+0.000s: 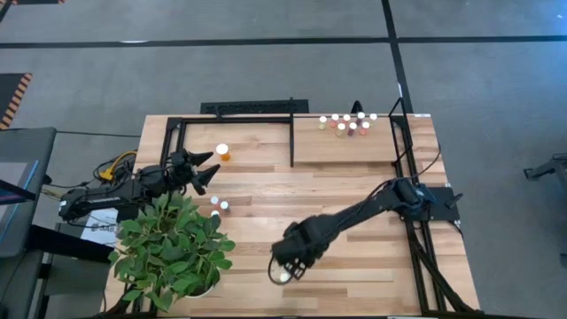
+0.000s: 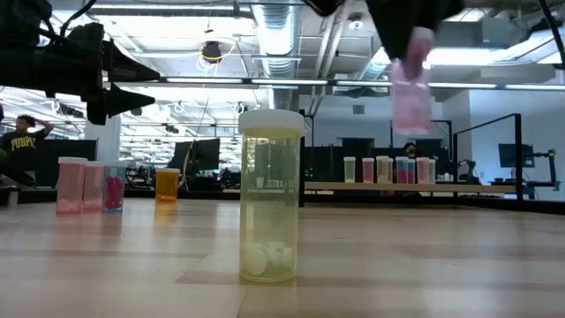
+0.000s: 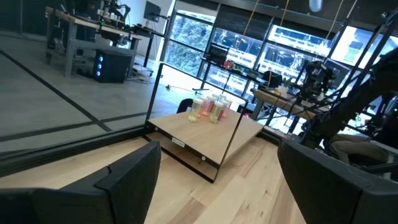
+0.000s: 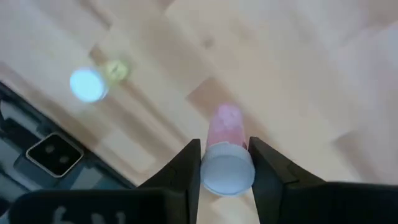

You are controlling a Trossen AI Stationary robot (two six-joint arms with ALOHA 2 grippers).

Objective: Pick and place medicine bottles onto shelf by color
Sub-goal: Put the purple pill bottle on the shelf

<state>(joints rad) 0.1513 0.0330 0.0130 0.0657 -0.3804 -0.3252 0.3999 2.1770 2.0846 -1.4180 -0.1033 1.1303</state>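
Nearby, a leafy potted plant (image 1: pixel 173 252) crowds the left gripper (image 1: pixel 210 171), whose fingers stand spread and empty near one orange bottle (image 1: pixel 223 152). The right gripper (image 4: pixel 224 163) clenches a pink bottle (image 4: pixel 227 162) above the table's front, over a yellowish bottle (image 2: pixel 269 196) containing white tablets. The shelf (image 1: pixel 345 149) carries a cluster of bottles (image 1: pixel 347 123) at its back edge.

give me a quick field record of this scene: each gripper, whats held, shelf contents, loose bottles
right gripper: shut on pink bottle, lifted above the table's front
left gripper: open, empty, beside the plant
shelf: cluster of small bottles at its back edge
loose on table: yellow-green bottle in front, orange bottle, three small ones by the plant
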